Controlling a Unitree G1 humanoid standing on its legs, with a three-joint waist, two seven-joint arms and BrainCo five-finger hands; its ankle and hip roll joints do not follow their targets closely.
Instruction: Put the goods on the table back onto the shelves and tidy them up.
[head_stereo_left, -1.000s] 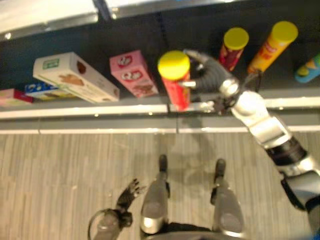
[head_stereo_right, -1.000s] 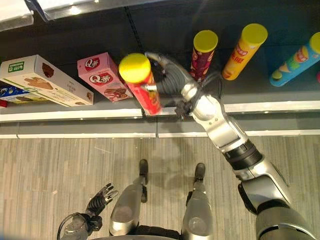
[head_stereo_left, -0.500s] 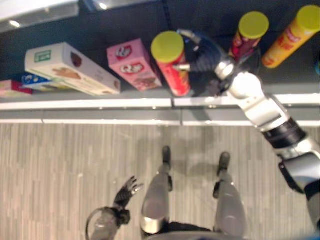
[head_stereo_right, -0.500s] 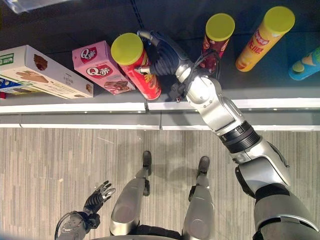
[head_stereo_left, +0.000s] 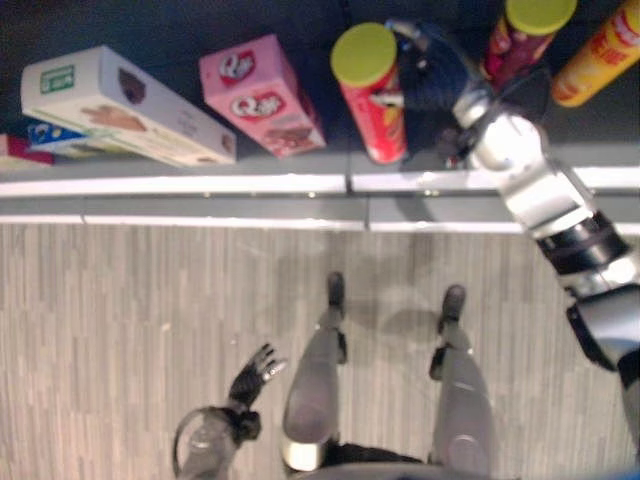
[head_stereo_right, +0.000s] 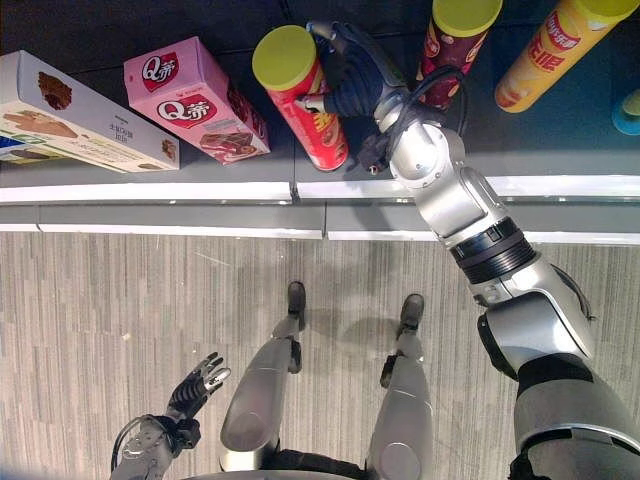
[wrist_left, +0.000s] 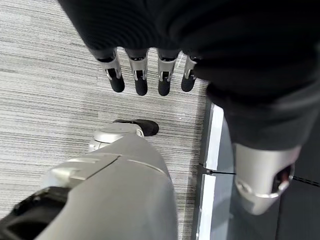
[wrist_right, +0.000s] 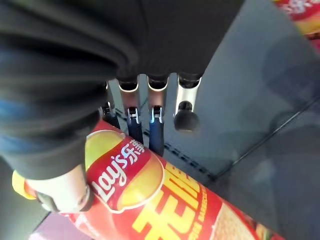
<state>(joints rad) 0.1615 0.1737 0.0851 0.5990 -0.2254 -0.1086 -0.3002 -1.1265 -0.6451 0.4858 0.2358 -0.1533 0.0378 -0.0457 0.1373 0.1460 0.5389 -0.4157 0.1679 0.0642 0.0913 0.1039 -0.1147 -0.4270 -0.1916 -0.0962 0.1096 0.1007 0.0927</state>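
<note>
The right hand (head_stereo_right: 355, 80) reaches over the front edge of the dark shelf (head_stereo_right: 200, 170) and has its fingers (wrist_right: 155, 132) and thumb curled round the red crisp can (head_stereo_right: 305, 100), which is held tilted above the shelf, its yellow lid (head_stereo_right: 283, 57) toward the camera and its base near the shelf's pale front rail (head_stereo_right: 150, 192); in the right wrist view the red can (wrist_right: 150, 200) lies against the palm with the dark-tipped fingers wrapped behind it and the grey shelf surface past them. Just to the can's left stands a pink box (head_stereo_right: 195, 100) with a picture of chocolate biscuits, close beside the can but apart from it, and further left a long white box (head_stereo_right: 75, 115) lies slanted, with a blue packet (head_stereo_left: 60, 140) and a red one (head_stereo_left: 15, 150) partly hidden under its far end. To the right of the hand stands a dark red can (head_stereo_right: 455, 45) with a yellow lid, its side close behind the hand's wrist, then an orange-yellow can (head_stereo_right: 550, 50) leaning away to the right, well apart from the grasped one, and a blue item (head_stereo_right: 628, 108) at the very edge. The left hand (head_stereo_right: 195, 385) hangs low beside the robot over the grey striped floor (head_stereo_right: 100, 330), its fingers (wrist_left: 140, 75) straight, slightly spread and grasping nothing, as the left wrist view shows
</note>
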